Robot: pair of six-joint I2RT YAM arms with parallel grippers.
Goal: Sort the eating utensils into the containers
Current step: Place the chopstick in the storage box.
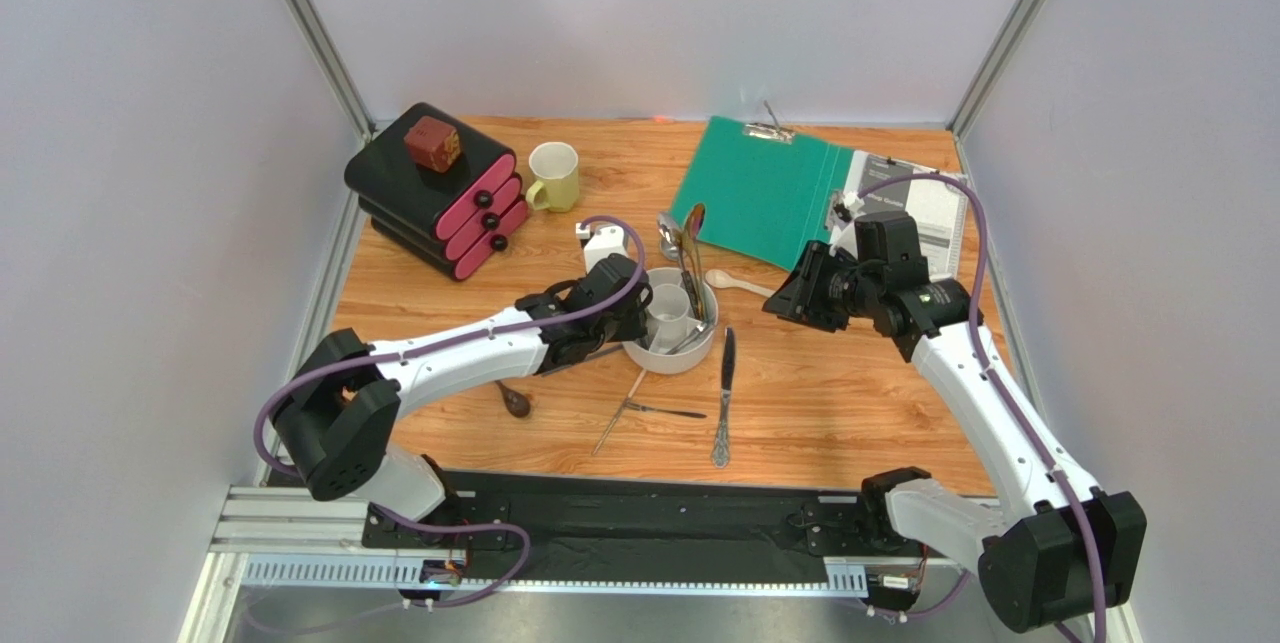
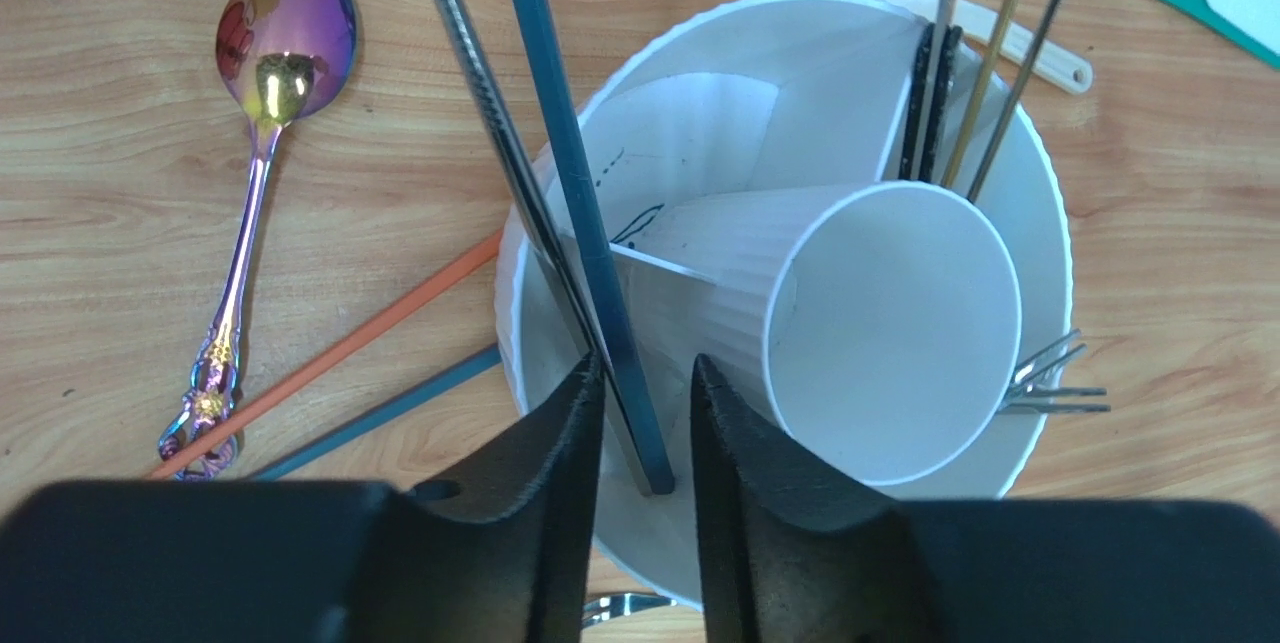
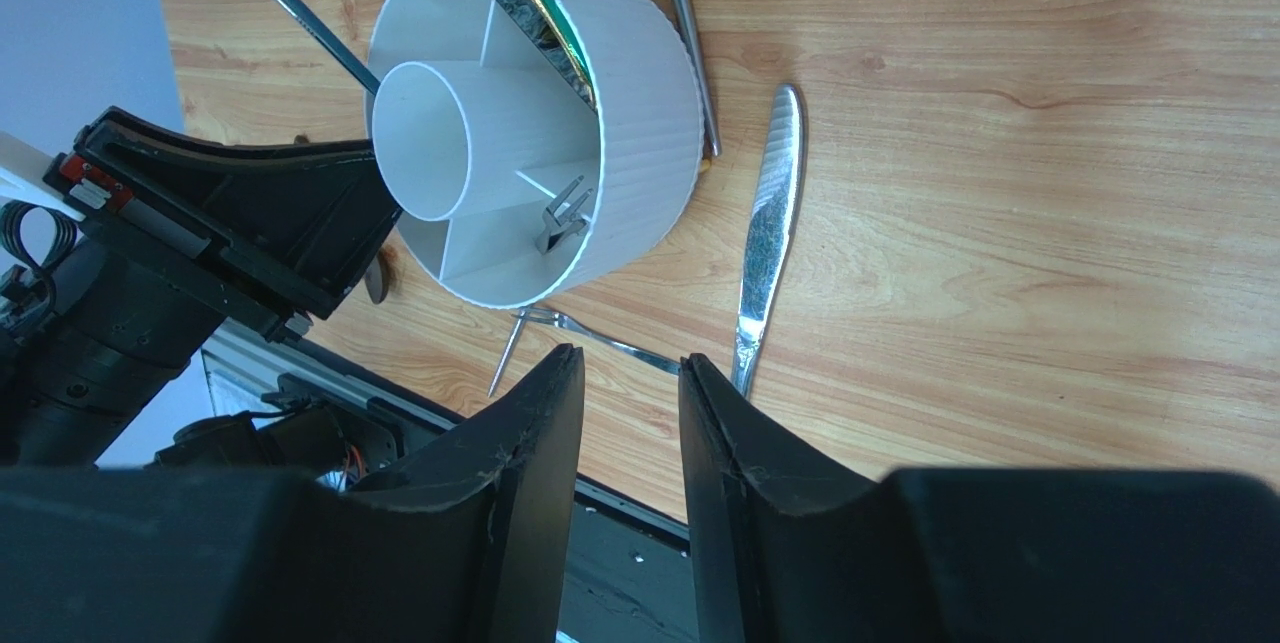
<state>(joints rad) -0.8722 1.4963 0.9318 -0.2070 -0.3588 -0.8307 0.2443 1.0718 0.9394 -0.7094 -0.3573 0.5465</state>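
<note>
The round white partitioned holder (image 1: 663,363) (image 2: 1040,208) (image 3: 639,148) stands mid-table. My left gripper (image 1: 637,307) (image 2: 648,373) hangs over its near compartment, jaws open. A dark blue chopstick (image 2: 571,178) stands loose between them, its tip on the holder floor, beside a steel chopstick (image 2: 481,88). Forks (image 2: 1052,381) and dark sticks lean in other compartments. An iridescent purple spoon (image 2: 278,43), an orange chopstick (image 2: 331,358), a white spoon (image 1: 736,283), a knife (image 1: 726,388) (image 3: 766,223) and a dark brown spoon (image 1: 514,400) lie on the table. My right gripper (image 1: 781,298) (image 3: 628,361) hovers open and empty.
A black and pink drawer box (image 1: 439,201) with a brown cube (image 1: 431,144) on top sits at the back left, next to a pale yellow mug (image 1: 552,175). A green clipboard (image 1: 759,193) and papers (image 1: 917,208) lie at the back right.
</note>
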